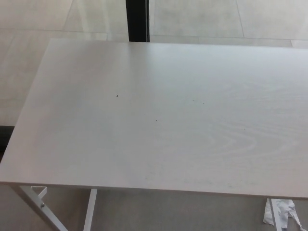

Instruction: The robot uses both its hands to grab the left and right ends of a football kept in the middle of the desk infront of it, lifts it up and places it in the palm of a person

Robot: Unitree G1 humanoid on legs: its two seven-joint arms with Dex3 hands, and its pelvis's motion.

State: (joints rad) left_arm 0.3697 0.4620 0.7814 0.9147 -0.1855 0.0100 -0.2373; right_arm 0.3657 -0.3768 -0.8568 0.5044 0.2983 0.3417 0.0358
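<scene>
A pale wood-grain desk (159, 115) fills most of the head view. No football shows on it or anywhere in the picture. Neither of my hands nor any part of my arms is in the picture. No person's hand is seen.
A dark vertical post (137, 20) stands behind the desk's far edge on a light tiled floor (202, 17). White desk legs (89, 209) show under the near edge at the left. A crumpled white scrap (281, 215) lies on the floor at the lower right.
</scene>
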